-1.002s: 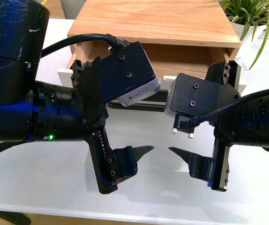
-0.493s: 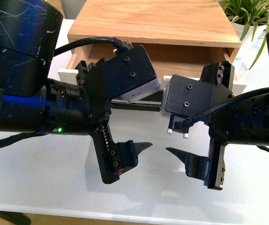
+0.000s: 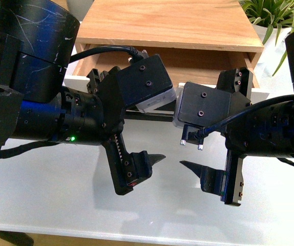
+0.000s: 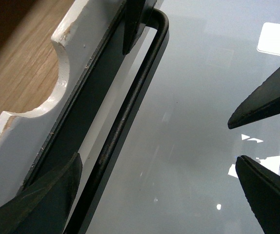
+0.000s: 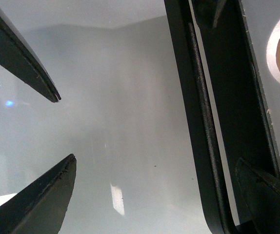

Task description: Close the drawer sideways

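The drawer (image 3: 208, 65) stands pulled out of the wooden cabinet, its light wood inside showing. Its white front (image 3: 73, 81) is mostly hidden behind my arms. The front's half-round notch (image 4: 57, 83) and long black bar handle (image 4: 125, 117) show in the left wrist view, and the handle also shows in the right wrist view (image 5: 203, 122). My left gripper (image 4: 159, 195) is open, with one finger over the drawer front and the handle between the jaws. My right gripper (image 5: 154, 195) is open and straddles the handle the same way. In the front view the left gripper (image 3: 162, 136) and right gripper (image 3: 182, 137) face each other, tips close.
The wooden cabinet (image 3: 172, 23) stands at the back of the white table (image 3: 44, 179). A green plant (image 3: 280, 20) is at the back right. The table's front edge (image 3: 137, 231) runs just below the grippers.
Both arms have shifted slightly inward and toward the drawer, and the lower fingertips are a little closer together. The drawer has not visibly moved.
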